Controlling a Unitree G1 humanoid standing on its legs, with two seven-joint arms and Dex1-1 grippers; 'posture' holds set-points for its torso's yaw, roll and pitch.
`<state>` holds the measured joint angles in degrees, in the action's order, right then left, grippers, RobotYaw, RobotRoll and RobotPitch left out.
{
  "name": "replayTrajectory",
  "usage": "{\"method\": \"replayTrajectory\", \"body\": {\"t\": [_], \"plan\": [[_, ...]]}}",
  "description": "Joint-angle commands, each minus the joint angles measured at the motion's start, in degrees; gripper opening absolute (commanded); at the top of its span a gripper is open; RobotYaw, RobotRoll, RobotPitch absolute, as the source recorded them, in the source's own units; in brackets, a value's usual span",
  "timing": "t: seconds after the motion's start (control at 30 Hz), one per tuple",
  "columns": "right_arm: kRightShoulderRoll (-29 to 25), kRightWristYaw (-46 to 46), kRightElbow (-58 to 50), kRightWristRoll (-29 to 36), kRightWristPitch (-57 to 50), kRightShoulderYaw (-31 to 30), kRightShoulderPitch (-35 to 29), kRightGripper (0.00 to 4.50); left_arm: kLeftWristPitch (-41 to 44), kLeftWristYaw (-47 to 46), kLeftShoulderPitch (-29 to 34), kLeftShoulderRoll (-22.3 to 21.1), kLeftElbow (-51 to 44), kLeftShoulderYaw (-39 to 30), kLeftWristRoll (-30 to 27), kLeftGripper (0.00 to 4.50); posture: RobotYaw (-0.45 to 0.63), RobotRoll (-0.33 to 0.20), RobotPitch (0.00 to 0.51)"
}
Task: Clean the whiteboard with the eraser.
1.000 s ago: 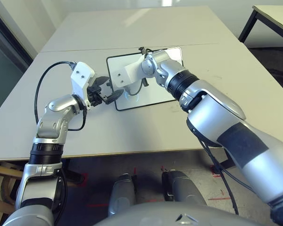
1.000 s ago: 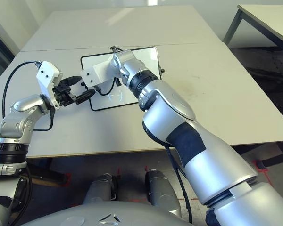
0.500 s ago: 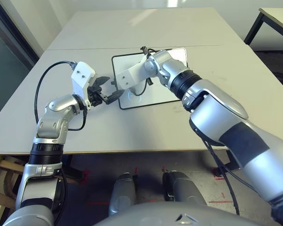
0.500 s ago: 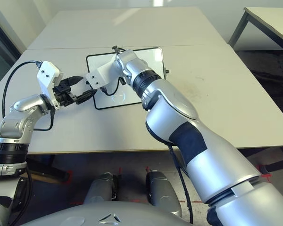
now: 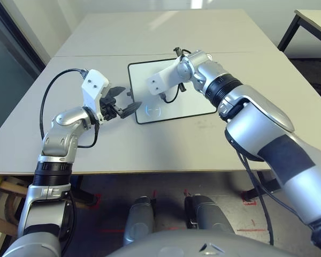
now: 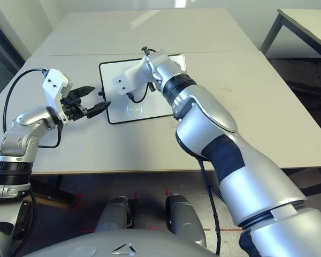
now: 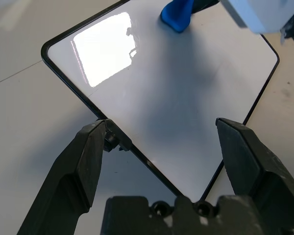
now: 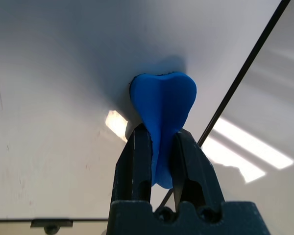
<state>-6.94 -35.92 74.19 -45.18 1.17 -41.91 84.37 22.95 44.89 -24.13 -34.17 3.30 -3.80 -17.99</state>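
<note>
The whiteboard (image 5: 190,104) lies flat on the table, glossy white in a thin black frame, with a faint bluish circle (image 5: 152,110) near its front left. My right gripper (image 8: 159,134) is shut on the blue eraser (image 8: 162,110), whose end presses on the whiteboard (image 8: 63,73) close to a frame edge. The right wrist's white housing (image 5: 161,81) hangs over the board's left half. My left gripper (image 5: 125,100) stands open at the board's left edge. Its fingers (image 7: 85,156) straddle a corner stretch of the whiteboard (image 7: 186,98) beside a small side knob (image 7: 112,142). The eraser (image 7: 178,14) shows beyond them.
The board lies on a wide grey table (image 5: 150,144) with a seam across it behind the board. A second table (image 5: 313,19) stands at the far right. A black cable (image 5: 45,104) loops off my left forearm.
My right arm has carried the eraser rightward across the board, away from the left gripper. The left arm has held still. The camera shifted slightly.
</note>
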Motion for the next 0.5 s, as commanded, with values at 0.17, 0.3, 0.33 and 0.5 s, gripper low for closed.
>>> {"method": "replayTrajectory", "body": {"t": [0.17, 0.3, 0.33, 0.5], "plan": [[-3.71, -0.19, 1.7, -1.18, -0.99, -0.42, -2.02, 0.38, -0.94, 0.65, -1.21, 0.29, 1.62, 1.16, 0.87, 4.5, 0.01, 0.0, 0.05], [-3.93, -0.38, 1.62, -0.96, -0.99, -0.15, -2.31, 0.38, -1.29, 0.78, -1.54, 0.42, 2.16, 1.38, 0.95, 4.5, 0.0, 0.0, 0.051], [-3.99, -0.65, 1.58, -0.53, -1.01, 0.26, -2.28, 0.38, -1.38, 0.83, -1.66, 0.44, 2.31, 1.43, 0.95, 4.5, 0.0, 0.0, 0.051], [-5.32, -5.42, 0.18, 3.28, 0.09, 4.23, -1.09, 0.38, -1.6, 1.11, -1.94, 0.63, 2.71, 1.78, 0.95, 4.5, -0.01, 0.0, 0.057]]}}
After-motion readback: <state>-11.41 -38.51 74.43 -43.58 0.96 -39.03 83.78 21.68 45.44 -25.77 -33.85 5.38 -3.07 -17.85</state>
